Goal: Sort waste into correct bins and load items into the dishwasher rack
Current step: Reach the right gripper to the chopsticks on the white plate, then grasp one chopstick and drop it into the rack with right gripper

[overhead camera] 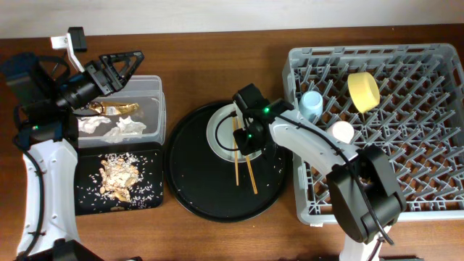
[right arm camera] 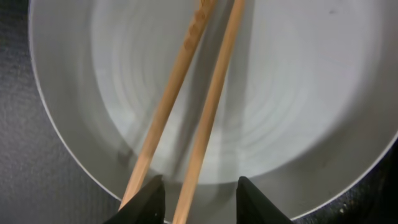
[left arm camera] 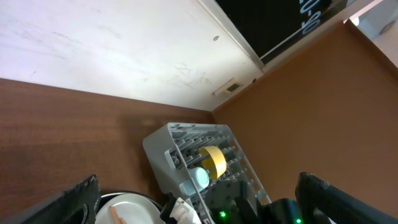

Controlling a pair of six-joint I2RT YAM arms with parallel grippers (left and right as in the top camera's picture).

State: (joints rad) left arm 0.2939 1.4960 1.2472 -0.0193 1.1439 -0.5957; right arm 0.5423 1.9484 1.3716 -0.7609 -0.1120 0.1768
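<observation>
Brown table (overhead camera: 217, 43): we log right hand (right arm camera: 206, 198) half-open astride chopsticks (right arm camera: 216, 81) on plate (right arm camera: 298, 93), ungripped; left hand (overhead camera: 134, 67) wide, empty; panel (left arm camera: 280, 18) text cropped

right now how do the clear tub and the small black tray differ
The clear tub is see-through and deeper; the small black tray is opaque and shallow. The tub holds tissue wads and a gold wrapper; the tray holds food scraps. Both are rectangular.

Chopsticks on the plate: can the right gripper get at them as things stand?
Probably yes. The right gripper hangs open just above the chopsticks, straddling the end of one stick. They lie bare across the plate, with nothing on top of them.
</observation>
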